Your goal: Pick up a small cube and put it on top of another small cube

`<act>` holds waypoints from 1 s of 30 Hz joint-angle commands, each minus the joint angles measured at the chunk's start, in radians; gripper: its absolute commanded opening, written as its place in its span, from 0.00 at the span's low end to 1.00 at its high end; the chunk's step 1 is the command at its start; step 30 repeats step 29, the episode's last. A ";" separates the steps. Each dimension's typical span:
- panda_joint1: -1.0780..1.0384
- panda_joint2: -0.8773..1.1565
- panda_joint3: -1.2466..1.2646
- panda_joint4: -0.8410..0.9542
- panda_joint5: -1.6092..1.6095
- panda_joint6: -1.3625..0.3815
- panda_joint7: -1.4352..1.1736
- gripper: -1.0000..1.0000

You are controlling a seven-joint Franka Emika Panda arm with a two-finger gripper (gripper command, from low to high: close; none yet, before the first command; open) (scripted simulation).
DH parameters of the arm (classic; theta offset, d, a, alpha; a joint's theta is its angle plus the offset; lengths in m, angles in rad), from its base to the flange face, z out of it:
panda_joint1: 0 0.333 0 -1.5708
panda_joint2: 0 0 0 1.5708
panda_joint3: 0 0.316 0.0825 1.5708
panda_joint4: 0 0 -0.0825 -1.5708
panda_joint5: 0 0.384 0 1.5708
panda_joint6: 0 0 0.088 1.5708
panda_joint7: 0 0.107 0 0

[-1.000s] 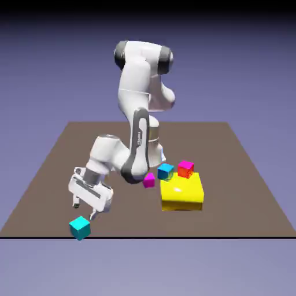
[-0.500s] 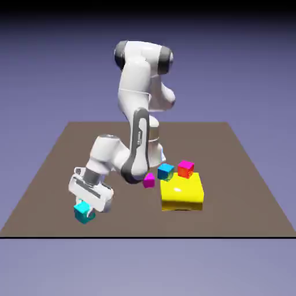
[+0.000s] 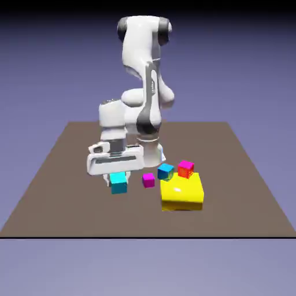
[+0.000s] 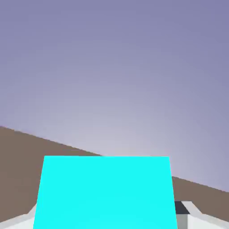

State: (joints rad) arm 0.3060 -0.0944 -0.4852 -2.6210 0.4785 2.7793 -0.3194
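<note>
The small cube [image 3: 119, 182], bright cyan, hangs under the white hand in the exterior view, lifted off the brown table [image 3: 63, 173]. My gripper [image 3: 118, 180] is shut on it. In the hand view the same cyan cube [image 4: 106, 191] fills the bottom middle between the grey fingertips [image 4: 184, 208], with table and backdrop behind. To the exterior view's right of the held cube stand a magenta small cube [image 3: 148, 180] on the table and a darker blue small cube [image 3: 165, 171] on the yellow block's back left corner.
A flat yellow block [image 3: 182, 192] lies at the exterior view's right of the cyan and magenta small cubes. A red-and-magenta cube [image 3: 185, 169] sits at its back edge. The arm's base [image 3: 151, 151] stands behind the cubes.
The gripper came down over the cyan cube near the table's front left, shut on it, then lifted it and carried it toward the exterior view's right and back.
</note>
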 commanded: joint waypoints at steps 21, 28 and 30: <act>0.347 -0.524 -0.287 -0.294 -0.344 -0.463 -0.785 0.00; 0.440 -0.442 -0.348 -0.329 -0.286 -0.338 -0.837 1.00; 0.408 -0.471 -0.327 -0.317 -0.306 -0.382 -0.819 1.00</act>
